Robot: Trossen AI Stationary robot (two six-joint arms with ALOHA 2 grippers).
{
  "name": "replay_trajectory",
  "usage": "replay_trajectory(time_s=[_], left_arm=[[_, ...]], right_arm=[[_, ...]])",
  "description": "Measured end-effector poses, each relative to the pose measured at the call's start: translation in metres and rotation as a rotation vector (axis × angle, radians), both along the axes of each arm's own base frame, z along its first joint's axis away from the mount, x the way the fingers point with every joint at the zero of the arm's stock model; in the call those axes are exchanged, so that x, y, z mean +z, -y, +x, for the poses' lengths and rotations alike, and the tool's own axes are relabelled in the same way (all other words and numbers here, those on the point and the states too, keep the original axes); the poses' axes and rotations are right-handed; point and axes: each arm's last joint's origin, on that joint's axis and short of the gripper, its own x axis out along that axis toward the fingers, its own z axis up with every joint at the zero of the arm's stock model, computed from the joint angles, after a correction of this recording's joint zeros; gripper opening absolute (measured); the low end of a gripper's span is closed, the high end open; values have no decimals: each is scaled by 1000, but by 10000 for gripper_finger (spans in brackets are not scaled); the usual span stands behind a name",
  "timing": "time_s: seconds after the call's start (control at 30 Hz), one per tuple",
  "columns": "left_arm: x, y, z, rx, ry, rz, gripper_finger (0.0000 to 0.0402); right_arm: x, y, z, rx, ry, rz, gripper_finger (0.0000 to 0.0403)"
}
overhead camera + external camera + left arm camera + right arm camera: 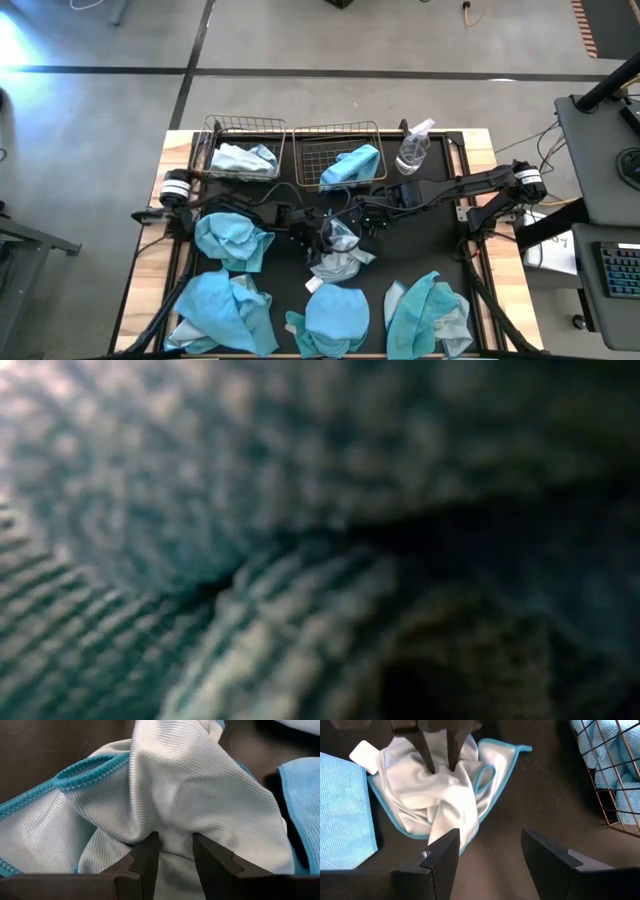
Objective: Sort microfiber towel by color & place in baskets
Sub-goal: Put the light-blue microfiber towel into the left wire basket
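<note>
A whitish towel with turquoise trim (340, 255) lies crumpled on the dark mat at the table's middle. My left gripper (175, 842) stands over it, fingers still apart at its middle; it shows from farther off in the right wrist view (442, 769). My right gripper (490, 837) hovers open just on the towel's far-right side (352, 222), touching nothing. Two wire baskets sit at the far edge: the left basket (212, 135) holds a pale towel (243, 158), the right basket (305, 150) a turquoise towel (352, 163). The low view shows only blurred cloth. My left gripper has a raised fold in the middle of the whitish towel (175, 827) between its two parted fingers (149, 855), not yet pinched, coming from above and pointing down. The cloth bunches up toward the fingers, while the trimmed edges (492, 800) lie slack on the mat.
Turquoise towels lie at the mat's left (232, 240), near left (225, 312), near middle (335, 320) and near right (430, 315). A clear spray bottle (413, 148) stands right of the baskets. A white tag (364, 756) lies beside the whitish towel. Bare mat (540, 795) lies toward the right basket.
</note>
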Motion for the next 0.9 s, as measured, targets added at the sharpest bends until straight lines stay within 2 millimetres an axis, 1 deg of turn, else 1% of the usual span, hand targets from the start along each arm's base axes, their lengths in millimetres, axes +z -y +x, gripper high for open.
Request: replay_trajectory(time_s=[0.17, 0.37, 0.47, 0.63, 0.67, 0.8, 0.9], left_arm=[[-5, -3, 7, -6, -27, 3, 107], [-5, -8, 5, 3, -56, 0, 103], [-5, -9, 4, 9, -61, 4, 79], [-6, -10, 4, 18, -65, 8, 14], [-6, -10, 4, 21, -67, 6, 8], [-5, -11, 4, 32, -68, -3, 6], [0, -11, 5, 44, -65, -16, 2]], right_arm=[[-1, 0, -1, 0, -8, -1, 206], [-3, 0, -1, 0, -17, -2, 206], [-3, 0, -1, 7, -17, -5, 206], [-3, 0, -1, 8, -18, -5, 206], [-3, 0, -1, 8, -18, -5, 206], [-3, 0, -1, 7, -18, -5, 206], [-3, 0, -1, 6, -18, -5, 206]])
